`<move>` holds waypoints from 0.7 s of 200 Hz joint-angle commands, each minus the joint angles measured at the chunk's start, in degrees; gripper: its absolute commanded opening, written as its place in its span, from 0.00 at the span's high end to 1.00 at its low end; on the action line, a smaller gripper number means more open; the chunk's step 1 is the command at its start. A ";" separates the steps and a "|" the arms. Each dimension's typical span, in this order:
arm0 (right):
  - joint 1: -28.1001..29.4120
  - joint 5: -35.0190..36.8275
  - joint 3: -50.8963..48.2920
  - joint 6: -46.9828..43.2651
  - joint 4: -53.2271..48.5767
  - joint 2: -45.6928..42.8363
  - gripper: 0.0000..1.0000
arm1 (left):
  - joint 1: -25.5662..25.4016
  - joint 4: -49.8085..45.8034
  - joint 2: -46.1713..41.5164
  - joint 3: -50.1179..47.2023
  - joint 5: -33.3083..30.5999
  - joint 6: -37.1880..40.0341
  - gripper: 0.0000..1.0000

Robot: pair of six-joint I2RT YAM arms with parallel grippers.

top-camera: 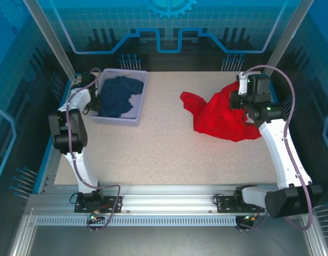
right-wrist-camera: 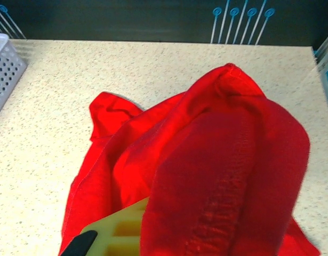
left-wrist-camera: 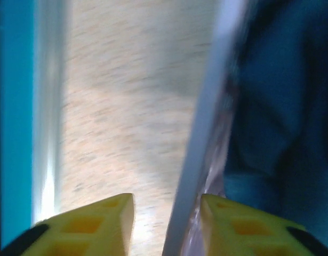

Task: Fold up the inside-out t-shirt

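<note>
At the far left of the table [top-camera: 164,154], the left gripper [top-camera: 90,81] hangs at the side of a white basket [top-camera: 120,120] that holds a dark navy garment [top-camera: 118,96]. The left wrist view is blurred, but its two yellow fingers [left-wrist-camera: 108,218] stand apart astride the basket's wall, one over bare tabletop and the other on the garment's side. They are released and clamp nothing.

Across the open middle of the table and well apart from the basket lies the inside-out t-shirt [top-camera: 222,114]. It is bunched in a red heap on the right half, with one lobe [top-camera: 188,98] trailing leftward. Its upper part is drawn up to the right gripper [top-camera: 240,97], which is clenched on a fold of the cloth. In the right wrist view the shirt [right-wrist-camera: 217,160] drapes over the pale finger [right-wrist-camera: 121,232] and a raised stitched seam [right-wrist-camera: 222,197] faces the camera.

The shirt looks light, thin and limp. It will likely sag and slide over itself rather than keep any shape, so one pinch only drags a bundle. To spread it, each gripper probably needs an edge, best a hem corner or a shoulder seam, where the doubled stitching gives the fingers more to bite. The shirt's crumpled middle is a poor place to grip, as the fingers may catch several layers at once.
</note>
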 commanded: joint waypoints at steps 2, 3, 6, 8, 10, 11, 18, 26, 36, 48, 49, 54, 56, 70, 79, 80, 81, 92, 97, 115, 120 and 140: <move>3.80 -3.90 -0.86 2.18 1.91 2.07 0.92 | -0.02 -1.46 -5.70 -0.42 -4.41 -4.08 0.47; 4.02 -4.00 -0.89 2.18 2.00 2.21 0.92 | -0.15 -1.33 -5.92 -0.52 -4.28 -4.35 0.46; 4.53 -4.22 -1.06 2.22 2.25 2.54 0.92 | -0.54 -0.90 -6.64 -0.96 -3.82 -4.91 0.44; 4.93 -4.42 -1.15 2.30 2.44 2.81 0.92 | -0.83 -0.64 -7.08 -1.34 -3.39 -5.21 0.42; 5.16 -4.56 -1.17 2.34 2.50 3.01 0.92 | -1.16 -0.27 -7.76 -1.68 -2.88 -5.40 0.41; 5.36 -4.64 -1.18 2.35 2.56 3.16 0.92 | -1.38 -0.12 -8.00 -1.85 -2.68 -5.49 0.41; 6.33 -5.30 -1.34 2.65 2.93 4.09 0.92 | -3.09 1.56 -10.22 -3.54 -1.45 -6.24 0.37; 7.28 -5.75 -1.47 2.79 3.33 5.02 0.92 | -5.85 3.97 -12.93 -5.54 0.60 -7.20 0.32; 8.25 -6.20 -1.68 2.96 3.89 6.23 0.93 | -10.10 8.01 -16.37 -8.72 5.06 -7.65 0.28; 9.13 -6.78 -1.81 3.15 4.56 7.37 0.93 | -15.60 12.25 -19.13 -11.80 11.77 -8.77 0.26; 9.23 -6.85 -1.80 3.15 4.60 7.45 0.93 | -15.98 12.55 -19.31 -11.97 12.33 -8.93 0.26; 9.40 -6.98 -1.93 3.28 4.91 7.84 0.93 | -18.20 13.69 -19.81 -12.68 14.56 -9.72 0.26; 9.57 -7.05 -1.96 3.38 5.01 8.05 0.93 | -19.08 14.10 -19.88 -12.93 15.40 -10.09 0.26; 10.12 -7.43 -2.21 3.69 5.80 8.93 0.93 | -24.08 16.97 -19.29 -13.93 22.04 -12.72 0.27; 10.25 -7.62 -2.34 3.76 6.27 9.34 0.93 | -26.66 18.37 -17.64 -13.95 25.47 -14.09 0.28; 10.23 -7.62 -2.33 3.76 6.29 9.36 0.93 | -26.87 18.47 -17.29 -13.88 25.82 -14.23 0.28; 10.22 -7.67 -2.33 3.76 6.30 9.41 0.93 | -27.15 18.52 -17.03 -13.84 26.04 -14.39 0.28; 10.23 -7.69 -2.39 3.85 6.71 9.72 0.93 | -29.00 18.18 -13.37 -12.30 27.55 -15.90 0.29; 10.22 -7.64 -2.33 3.95 6.89 9.73 0.93 | -29.38 17.63 -11.63 -11.10 27.62 -16.32 0.30; 10.39 -8.28 -2.77 4.72 8.45 9.47 0.93 | -29.37 16.15 -4.81 -6.97 24.48 -17.37 0.31; 10.44 -8.68 -2.89 4.87 9.02 9.39 0.93 | -29.29 15.02 -2.70 -5.32 22.29 -17.31 0.31; 11.33 -9.12 -2.87 5.17 10.08 9.53 0.93 | -28.39 10.63 4.34 1.47 16.07 -16.19 0.33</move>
